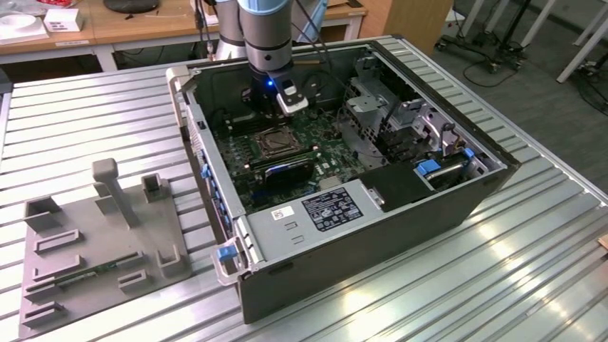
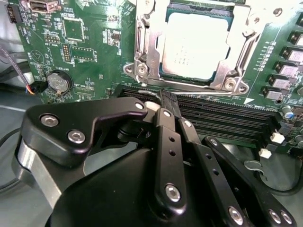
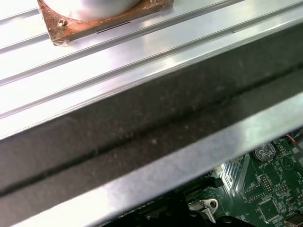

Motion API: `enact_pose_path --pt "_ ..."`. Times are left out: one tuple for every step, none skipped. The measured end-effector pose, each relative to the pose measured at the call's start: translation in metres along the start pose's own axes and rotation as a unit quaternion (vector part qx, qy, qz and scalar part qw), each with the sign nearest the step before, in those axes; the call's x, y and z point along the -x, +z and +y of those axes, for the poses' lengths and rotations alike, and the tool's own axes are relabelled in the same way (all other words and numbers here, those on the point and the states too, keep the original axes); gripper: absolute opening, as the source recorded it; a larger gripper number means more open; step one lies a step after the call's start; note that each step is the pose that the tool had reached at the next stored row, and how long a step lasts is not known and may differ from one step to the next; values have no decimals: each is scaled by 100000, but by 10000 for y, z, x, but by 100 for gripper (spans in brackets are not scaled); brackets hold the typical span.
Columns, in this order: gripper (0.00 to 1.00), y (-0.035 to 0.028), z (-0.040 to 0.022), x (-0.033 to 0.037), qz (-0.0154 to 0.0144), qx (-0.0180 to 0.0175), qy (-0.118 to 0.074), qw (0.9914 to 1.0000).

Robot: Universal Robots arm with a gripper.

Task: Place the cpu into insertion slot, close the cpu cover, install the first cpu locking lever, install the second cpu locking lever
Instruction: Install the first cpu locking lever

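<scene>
The cpu [image 2: 198, 45] is seen in the second wrist view lying flat in the insertion slot [image 2: 163, 75], its grey face showing through the window of the cpu cover [image 2: 147, 42]. The silver frame appears folded down around the chip, so seating seems done and the cover is judged closed, though whether the locking levers are latched cannot be told.

The tool [image 2: 163, 101] is held just above the memory slots [image 2: 222, 116], beside the socket's near edge. Its black fingers [image 2: 165, 137] are pressed together with nothing between them, probably so that a narrow tip can be used for pushing rather than gripping.

In the exterior view the tool [image 1: 269, 107] is lowered inside the open computer case [image 1: 380, 214], which lies on its side on the ribbed worktop [image 1: 95, 128], presumably to keep the motherboard [image 1: 323, 153] facing upward for access.
</scene>
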State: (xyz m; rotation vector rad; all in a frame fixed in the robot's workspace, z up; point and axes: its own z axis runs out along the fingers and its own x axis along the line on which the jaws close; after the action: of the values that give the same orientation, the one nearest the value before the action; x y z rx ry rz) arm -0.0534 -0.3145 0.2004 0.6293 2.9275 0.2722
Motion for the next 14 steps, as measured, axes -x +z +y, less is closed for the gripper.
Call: enact_pose_path --pt "11 0 3 -1 -3 -4 6 100000" --pt "11 1 8 -4 -10 -1 10 100000" --pt "11 2 14 -7 -14 -4 3 100000" --pt "11 3 21 -10 -15 1 1 100000" --pt "11 5 29 -13 -18 1 0 100000" --pt "11 6 36 -17 -26 7 -1 100000" --pt "11 7 42 -20 -31 11 -3 100000" --pt "11 8 48 -23 -35 14 -4 100000" --pt "11 9 53 -25 -38 16 -3 100000" --pt "11 9 55 -26 -37 11 -4 100000" --pt "11 9 56 -27 -35 8 -7 100000" --pt "11 9 56 -27 -38 15 -9 100000" --pt "11 9 57 -27 -36 16 -10 100000" --pt "11 9 57 -27 -37 18 -7 100000"
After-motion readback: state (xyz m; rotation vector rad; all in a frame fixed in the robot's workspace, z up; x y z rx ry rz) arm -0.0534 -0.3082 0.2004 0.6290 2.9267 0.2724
